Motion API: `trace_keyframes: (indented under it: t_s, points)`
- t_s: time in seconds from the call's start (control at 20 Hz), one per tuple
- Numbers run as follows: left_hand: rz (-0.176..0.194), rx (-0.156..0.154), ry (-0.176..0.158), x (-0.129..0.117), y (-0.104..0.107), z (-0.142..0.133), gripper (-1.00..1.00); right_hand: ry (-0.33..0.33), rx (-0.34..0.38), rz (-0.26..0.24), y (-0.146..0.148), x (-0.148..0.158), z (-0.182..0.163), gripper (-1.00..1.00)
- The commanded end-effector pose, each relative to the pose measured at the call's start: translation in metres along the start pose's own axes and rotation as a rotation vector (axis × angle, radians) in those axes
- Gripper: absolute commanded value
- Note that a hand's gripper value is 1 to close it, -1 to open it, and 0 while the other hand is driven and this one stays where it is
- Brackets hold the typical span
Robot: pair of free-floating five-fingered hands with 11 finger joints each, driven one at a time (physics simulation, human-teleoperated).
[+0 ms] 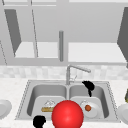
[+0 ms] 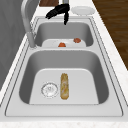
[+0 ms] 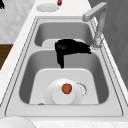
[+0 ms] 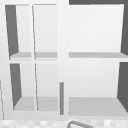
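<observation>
**Right robot hand hovering over the right basin**

We see the right robot hand (image 1: pixel 88 86) above the far part of the right basin (image 1: pixel 102 93), relaxed and holding nothing, fingers pointing forward. Below it, nearer us, a white plate (image 3: pixel 56 96) lies on the basin floor with a small orange-brown ball (image 3: pixel 66 88) on it. The left robot hand (image 1: pixel 39 121) hangs at the sink's near left edge; we cannot tell its state. A bread stick (image 2: pixel 64 85) lies beside the drain (image 2: pixel 49 89) in the left basin.
</observation>
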Motion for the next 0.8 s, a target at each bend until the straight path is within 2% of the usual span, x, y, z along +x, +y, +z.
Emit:
trace_keyframes:
  t_s: [0.0,0.3,0.55,0.75]
  points:
    - [0.000,0.000,0.000,0.000,0.000,0.000,0.00,0.005,-0.097,0.005,-0.015,0.002,-0.003,-1.00]
    - [0.000,0.000,0.000,0.000,0.000,0.000,0.00,0.018,-0.180,0.013,-0.034,0.012,-0.019,-1.00]
    - [0.000,0.000,0.000,0.000,0.000,0.000,0.00,0.045,-0.233,0.063,-0.047,0.027,-0.033,-1.00]
    - [0.000,0.000,0.000,0.000,0.000,0.000,0.00,0.067,-0.223,0.056,-0.050,0.039,-0.043,-1.00]
